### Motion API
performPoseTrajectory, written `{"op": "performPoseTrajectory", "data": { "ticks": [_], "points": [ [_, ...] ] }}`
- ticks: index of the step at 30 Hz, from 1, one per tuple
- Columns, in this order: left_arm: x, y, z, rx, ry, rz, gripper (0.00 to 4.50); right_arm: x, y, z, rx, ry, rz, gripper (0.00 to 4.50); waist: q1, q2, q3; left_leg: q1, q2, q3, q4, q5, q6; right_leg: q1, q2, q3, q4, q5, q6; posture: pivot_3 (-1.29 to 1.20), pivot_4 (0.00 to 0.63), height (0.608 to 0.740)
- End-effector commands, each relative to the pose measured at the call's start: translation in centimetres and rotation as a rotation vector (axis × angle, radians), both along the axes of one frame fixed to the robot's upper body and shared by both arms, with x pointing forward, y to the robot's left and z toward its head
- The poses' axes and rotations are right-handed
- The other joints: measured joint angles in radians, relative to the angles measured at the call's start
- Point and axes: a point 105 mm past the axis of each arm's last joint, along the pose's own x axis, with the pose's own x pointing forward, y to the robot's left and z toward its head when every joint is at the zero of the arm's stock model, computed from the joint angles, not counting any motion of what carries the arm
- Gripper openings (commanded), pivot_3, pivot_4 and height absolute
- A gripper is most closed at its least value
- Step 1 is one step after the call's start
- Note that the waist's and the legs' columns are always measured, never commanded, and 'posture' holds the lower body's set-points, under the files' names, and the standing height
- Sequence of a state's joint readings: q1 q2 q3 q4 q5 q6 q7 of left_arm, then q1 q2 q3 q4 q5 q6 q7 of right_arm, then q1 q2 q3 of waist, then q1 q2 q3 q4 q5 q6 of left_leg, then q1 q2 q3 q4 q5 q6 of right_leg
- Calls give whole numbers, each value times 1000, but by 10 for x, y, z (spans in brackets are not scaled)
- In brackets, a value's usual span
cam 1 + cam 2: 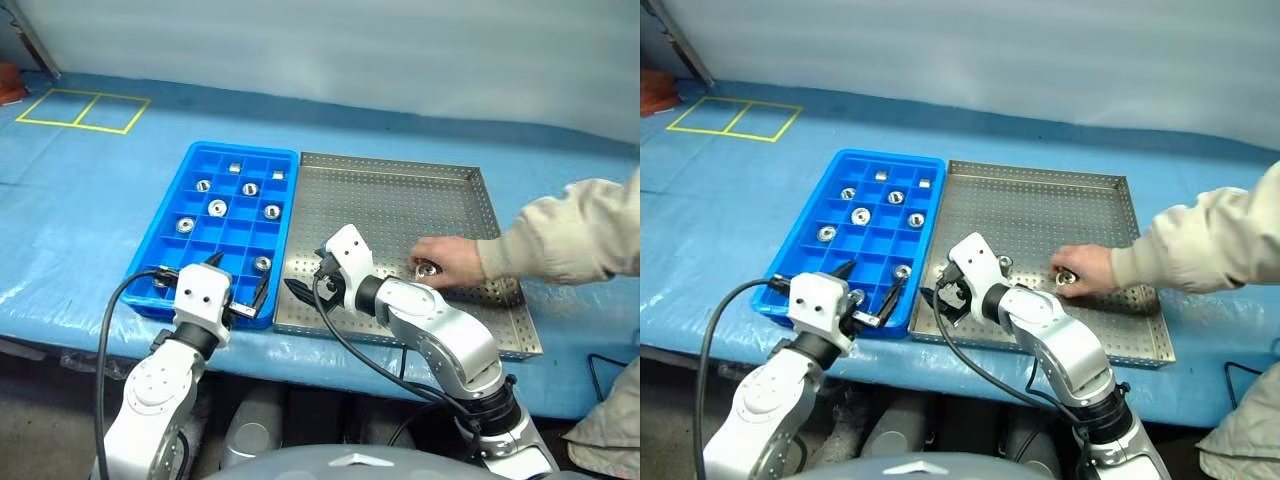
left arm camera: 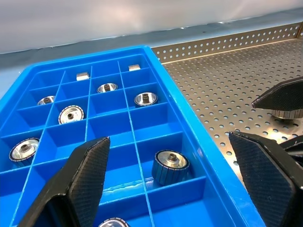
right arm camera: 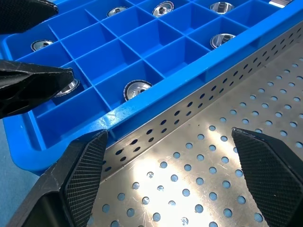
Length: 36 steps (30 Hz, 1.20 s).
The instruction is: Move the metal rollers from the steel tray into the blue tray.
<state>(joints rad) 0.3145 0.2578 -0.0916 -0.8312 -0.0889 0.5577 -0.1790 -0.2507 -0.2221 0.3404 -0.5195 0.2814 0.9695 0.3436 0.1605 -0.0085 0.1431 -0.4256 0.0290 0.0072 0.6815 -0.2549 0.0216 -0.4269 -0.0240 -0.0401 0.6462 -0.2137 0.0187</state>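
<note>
two trays side by side and touching on a blue sheet-covered table point(image 1: 90, 210): blue tray point(image 1: 190, 170) with its grid of square compartments on the robot's left, perforated steel tray point(image 1: 400, 200) on the right. ten metal rollers point(image 1: 217, 208) countable in the blue tray from the head views, one per compartment: two lying on their sides in the far row, five more with the hollow centre facing up through the middle rows, one dark-sided roller point(image 2: 170, 166) near the right wall in a near row, and two more half hidden behind the left gripper point(image 1: 236, 287) at the near edge. in the steel tray, one roller point(image 1: 1005, 263) standing just beyond the right gripper point(image 1: 945, 292), and another roller point(image 1: 426, 268) under the fingertips of a person's hand point(image 1: 450, 260) reaching in from the right in a beige sleeve point(image 1: 565, 235); whether pinched or only touched, cannot tell. left gripper hovering over the near right corner of the blue tray, both black fingers point(image 2: 78, 184) spread wide, nothing between them. right gripper low over the near left corner of the steel tray, next to the rim shared with the blue tray, fingers point(image 3: 83, 175) likewise wide apart and empty, bare perforated floor between them. yellow taped rectangle point(image 1: 82, 108) of two cells on the sheet far off to the left.
</note>
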Motion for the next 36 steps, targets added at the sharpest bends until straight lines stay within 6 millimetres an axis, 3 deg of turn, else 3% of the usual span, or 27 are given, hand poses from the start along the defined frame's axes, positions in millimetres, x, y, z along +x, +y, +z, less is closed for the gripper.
{"op": "performPoseTrajectory", "data": {
  "ticks": [1,9,15,19,23,27,32,36],
  "points": [
    [0,-1,6,-1,-25,-6,4393,-3,5,15,32,-50,27,4457,-4,0,0,0,0,0,0,0,0,0,0,0,0,0,0,314,150,740],
    [1,1,4,3,-12,3,4393,6,-3,18,17,-82,-34,4457,-12,0,0,0,0,0,0,0,0,0,0,0,0,0,0,280,150,740],
    [10,1,-1,58,11,-32,4393,35,-40,32,40,-132,-312,4457,-23,0,0,1,0,0,0,0,0,0,0,1,1,0,0,210,150,740],
    [20,-5,-3,80,23,-95,4393,37,-56,26,47,-94,-432,4457,-42,0,0,1,-1,1,0,1,0,0,0,1,1,0,0,145,150,740],
    [24,-15,-1,59,21,-156,4393,35,-54,17,58,-51,-455,4457,-82,1,0,1,0,2,0,1,0,0,-1,3,1,2,2,107,150,740],
    [24,-29,-2,44,27,-229,4393,39,-46,-11,25,62,-498,4457,-116,1,0,5,0,3,-1,1,0,1,0,5,3,3,4,92,150,740],
    [21,-37,-3,28,40,-264,4393,46,-30,-17,62,81,-474,4457,-130,1,1,11,1,9,-1,1,0,3,0,11,8,-1,-1,90,150,740],
    [20,-38,-4,29,39,-266,4393,56,-29,-27,45,76,-494,4457,-132,1,1,13,1,14,-1,1,2,1,-1,15,13,-1,-2,103,150,740]
  ]
}}
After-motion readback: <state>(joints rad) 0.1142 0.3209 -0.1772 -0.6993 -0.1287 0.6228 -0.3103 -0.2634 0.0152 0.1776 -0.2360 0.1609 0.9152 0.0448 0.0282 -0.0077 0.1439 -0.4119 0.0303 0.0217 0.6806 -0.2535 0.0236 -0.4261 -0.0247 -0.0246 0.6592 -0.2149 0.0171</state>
